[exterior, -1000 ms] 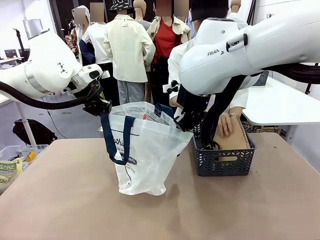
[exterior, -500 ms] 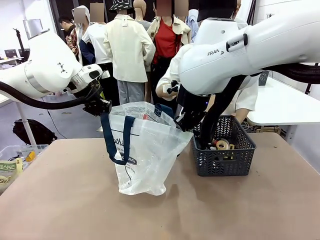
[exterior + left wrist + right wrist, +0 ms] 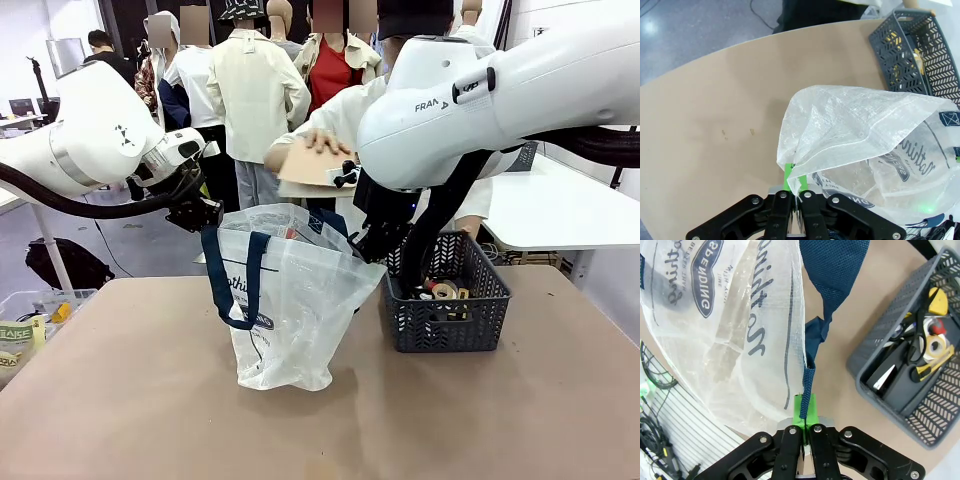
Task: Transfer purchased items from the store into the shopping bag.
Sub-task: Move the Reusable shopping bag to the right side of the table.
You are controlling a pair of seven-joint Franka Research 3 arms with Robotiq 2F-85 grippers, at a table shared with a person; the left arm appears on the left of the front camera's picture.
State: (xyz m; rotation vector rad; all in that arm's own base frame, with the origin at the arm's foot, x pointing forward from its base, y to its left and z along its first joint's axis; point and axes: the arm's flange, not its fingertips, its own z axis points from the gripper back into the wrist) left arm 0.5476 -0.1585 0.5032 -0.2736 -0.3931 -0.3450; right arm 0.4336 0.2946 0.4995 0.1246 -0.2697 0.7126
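Note:
The shopping bag (image 3: 290, 300), translucent white with navy straps, stands open on the table between both arms. My left gripper (image 3: 207, 212) is shut on the bag's left rim; the left wrist view shows the plastic edge (image 3: 796, 172) pinched between the green pads. My right gripper (image 3: 368, 245) is shut on the right rim, and the right wrist view shows the navy strap edge (image 3: 807, 390) clamped in its fingers. A person's hand (image 3: 322, 141) holds a flat brown cardboard item (image 3: 312, 165) above the bag's far side.
A dark grey lattice basket (image 3: 445, 318) stands right of the bag, holding tape rolls, scissors and other small items (image 3: 925, 347). At the table's left edge sits a clear bin (image 3: 25, 325). Bare table lies in front of the bag.
The person lifted the brown cardboard item out of the basket and carried it left, above the bag. Both grippers kept still on the bag's rim.

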